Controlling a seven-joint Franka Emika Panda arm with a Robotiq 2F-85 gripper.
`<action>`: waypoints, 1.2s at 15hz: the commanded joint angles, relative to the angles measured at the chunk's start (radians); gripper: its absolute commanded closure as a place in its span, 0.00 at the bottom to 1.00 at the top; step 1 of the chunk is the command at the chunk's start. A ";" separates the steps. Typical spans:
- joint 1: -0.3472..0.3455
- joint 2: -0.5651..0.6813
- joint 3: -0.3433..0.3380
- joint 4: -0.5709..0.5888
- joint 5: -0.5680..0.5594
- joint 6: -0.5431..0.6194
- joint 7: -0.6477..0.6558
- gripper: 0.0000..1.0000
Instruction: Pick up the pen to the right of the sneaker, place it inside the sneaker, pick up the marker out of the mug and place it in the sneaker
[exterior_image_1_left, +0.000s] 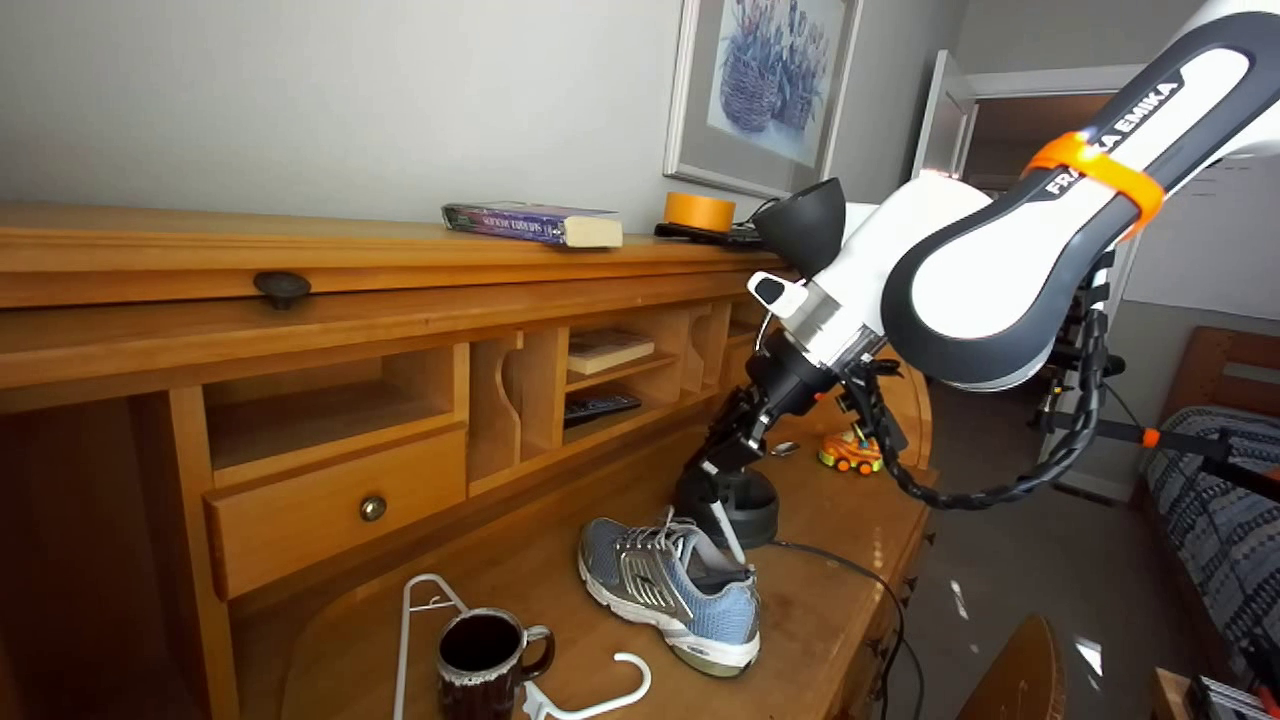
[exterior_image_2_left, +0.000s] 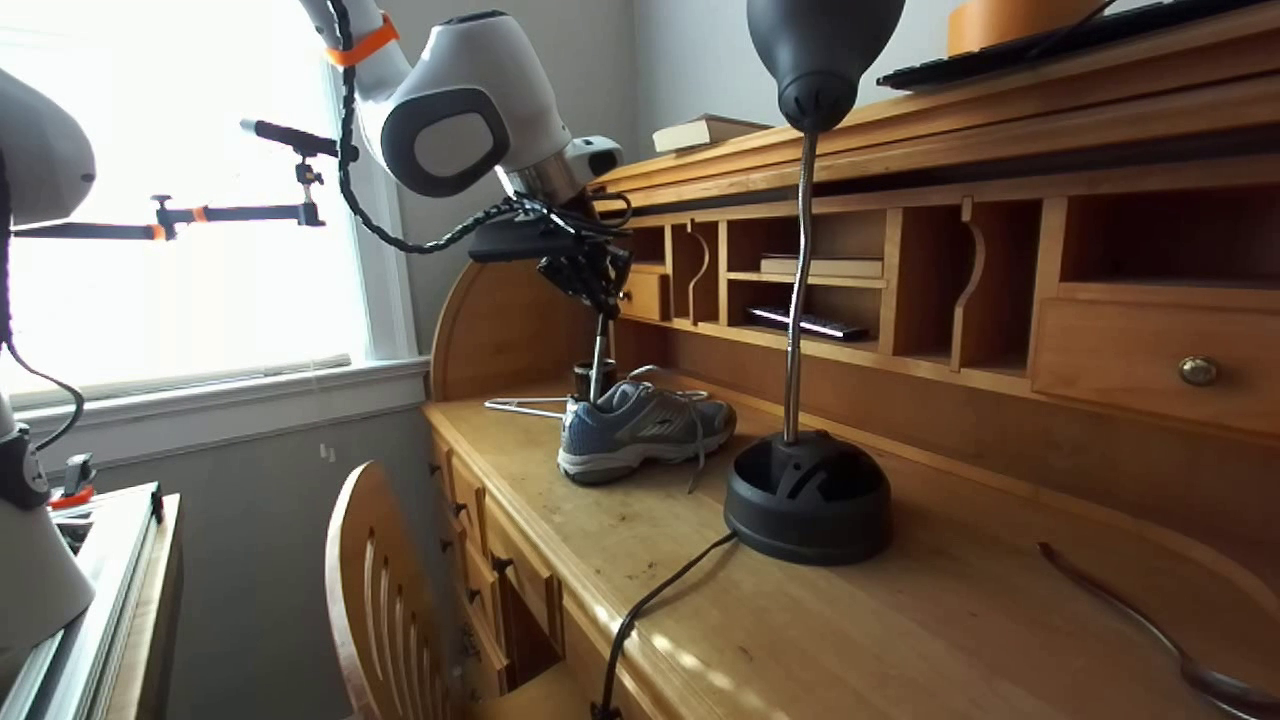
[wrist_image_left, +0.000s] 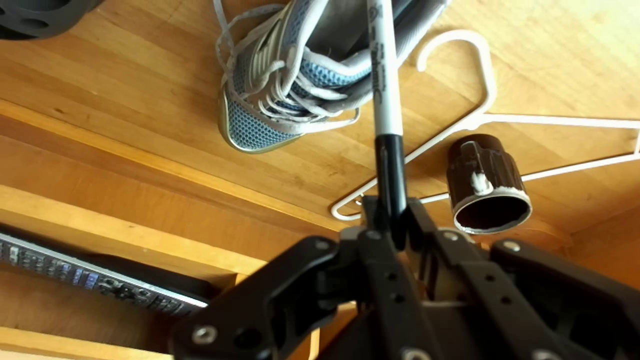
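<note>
The grey-blue sneaker (exterior_image_1_left: 670, 590) stands on the desk; it also shows in an exterior view (exterior_image_2_left: 640, 430) and the wrist view (wrist_image_left: 295, 85). My gripper (wrist_image_left: 394, 212) is shut on the black end of a white marker (wrist_image_left: 384, 85). In both exterior views the gripper (exterior_image_1_left: 708, 470) (exterior_image_2_left: 606, 308) is above the sneaker. The marker (exterior_image_1_left: 727, 530) (exterior_image_2_left: 600, 360) points down, its lower end at the sneaker's opening. A dark strip shows inside the shoe; I cannot tell if it is the pen. The dark mug (exterior_image_1_left: 482, 665) (wrist_image_left: 485, 175) stands to the side of the sneaker; nothing sticks out of it.
A white hanger (exterior_image_1_left: 590, 708) (wrist_image_left: 482, 107) lies around the mug. The black lamp base (exterior_image_2_left: 808, 510) stands close to the sneaker, its cord (exterior_image_2_left: 660, 590) running over the desk edge. A spoon (exterior_image_2_left: 1140, 625) and toy car (exterior_image_1_left: 850, 453) lie farther along. Cubbies with a remote (wrist_image_left: 95, 280) line the back.
</note>
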 joint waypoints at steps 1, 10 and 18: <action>0.030 -0.022 -0.029 -0.013 0.002 0.024 0.006 0.96; 0.127 -0.011 -0.116 -0.008 0.001 0.045 0.006 0.96; 0.214 -0.007 -0.195 -0.005 0.001 0.061 0.007 0.31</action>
